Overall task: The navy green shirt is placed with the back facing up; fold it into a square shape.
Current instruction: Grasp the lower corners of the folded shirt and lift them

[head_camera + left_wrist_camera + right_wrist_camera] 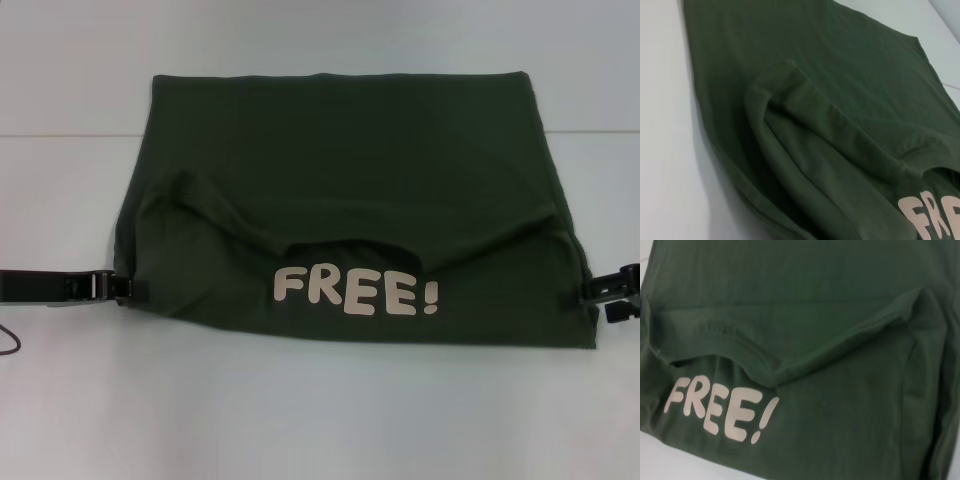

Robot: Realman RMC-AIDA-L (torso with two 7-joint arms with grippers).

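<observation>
The navy green shirt (340, 170) lies flat on the white table. Its near part is folded over, so the collar curve and the cream "FREE!" lettering (355, 292) face up along the near edge. My left gripper (125, 287) sits low at the shirt's left edge, level with the folded layer, touching the cloth. On the opposite side, my right gripper (600, 292) is at the shirt's right edge at the same height. The left wrist view shows the folded ridge of the shirt (805, 115), and the right wrist view shows the shirt's lettering (720, 410). Neither wrist view shows fingers.
The white table (320, 420) surrounds the shirt. A seam line (60, 135) runs across its far part. A thin dark cable (12, 340) lies near the left arm.
</observation>
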